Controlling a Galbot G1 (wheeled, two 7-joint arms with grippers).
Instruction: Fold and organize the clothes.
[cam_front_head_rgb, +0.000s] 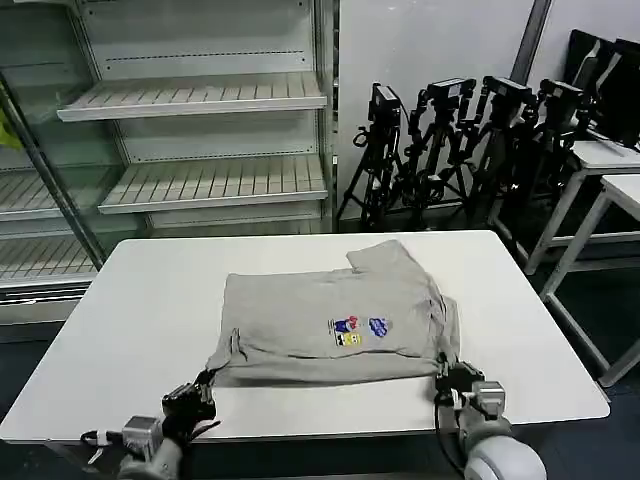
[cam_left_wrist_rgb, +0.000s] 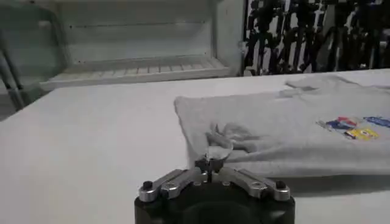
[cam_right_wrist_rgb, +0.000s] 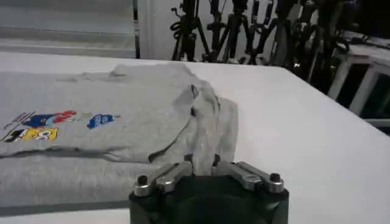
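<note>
T-shirt: light grey, partly folded, lying with its near edge held up at the centre of the head view on the white counter; chest print faces up, a sleeve pokes out toward the upper middle of the frame.

Left end effector: lower left of the head view, at the near left corner of the shirt. In the left wrist view its fingertips look closed to a narrow gap on a bunched bit of cloth.

Right end effector: lower right of the head view, at the near right corner. In the right wrist view its fingers stand narrow, pinching the rumpled fabric edge.

Stage, as I judge it: both corners gripped, about to let go and lay the near edge down.

Risk, thin grip: each pinch seems to catch only a small tuft; a corner could slip free mid-lift and leave the fold lopsided.

Risk, layers: the grip may hold only the top layer, so the folded stack could separate.

Risk, uneven travel: if one arm leads, the cloth would skew or drag across the counter.

Risk, right side: bunched fabric there may crease into the fold.
</note>
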